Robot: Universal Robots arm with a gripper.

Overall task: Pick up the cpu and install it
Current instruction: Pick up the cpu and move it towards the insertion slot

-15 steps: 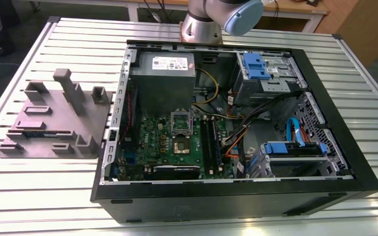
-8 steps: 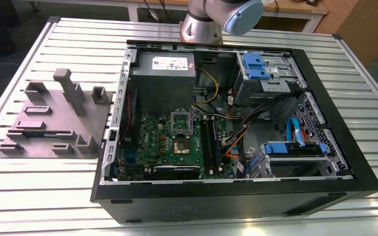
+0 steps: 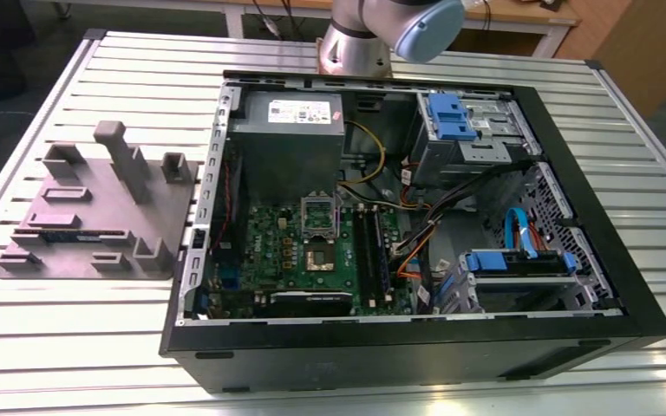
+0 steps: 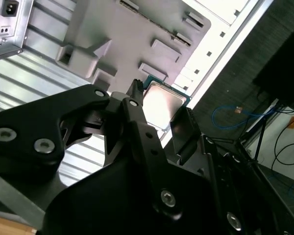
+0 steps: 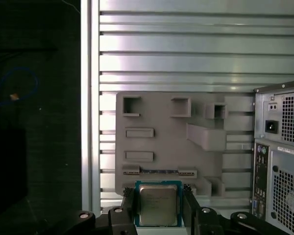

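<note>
**One cpu (image 5: 158, 204) held aloft by its edges**

The chip is pinched at two opposite edges between the fingers of the gripper (image 5: 158, 198), so that its metal top is left untouched and, it seems, kept level. It is held above the grey moulded tray (image 5: 161, 142). Tray and open computer case (image 3: 564, 338) are carried by a slatted metal table (image 3: 67, 347); a dark floor (image 5: 34, 147) is seen beyond.

the cpu (image 5: 158, 205) sits in the gripper (image 5: 158, 195), the tray (image 3: 84, 234) beside the case (image 3: 426, 351).
</note>
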